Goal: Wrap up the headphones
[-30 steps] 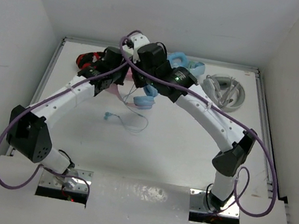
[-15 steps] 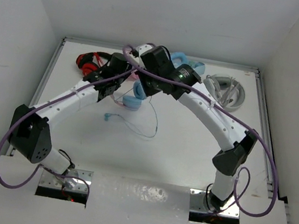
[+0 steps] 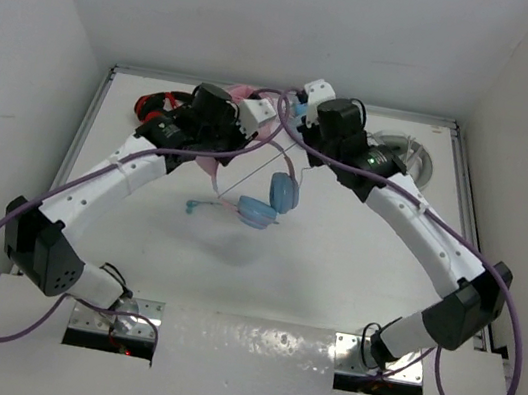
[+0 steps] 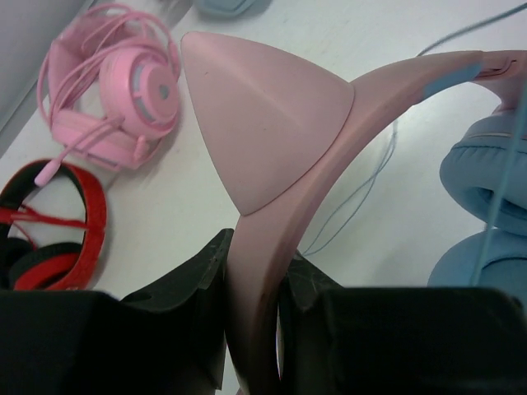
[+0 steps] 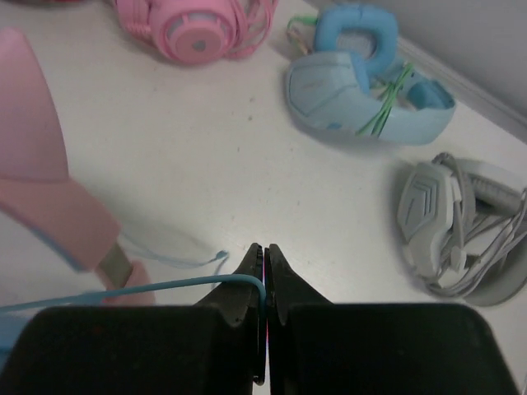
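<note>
my left arm [image 3: 111, 172] and right arm [image 3: 421, 229] both reach toward 12 o'clock, meeting over the far half of the table [image 3: 353, 273]. my left gripper [image 4: 254, 276] is clamped on the headband [image 4: 370, 95] of the headphones [image 3: 277, 198], whose cups are near mid-table. my right gripper [image 5: 265, 280] is closed tight, pinching the cable [image 5: 165, 290].

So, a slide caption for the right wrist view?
Right gripper pinches the cable of the headphones; pink pair, blue pair, grey pair on the table.
</note>
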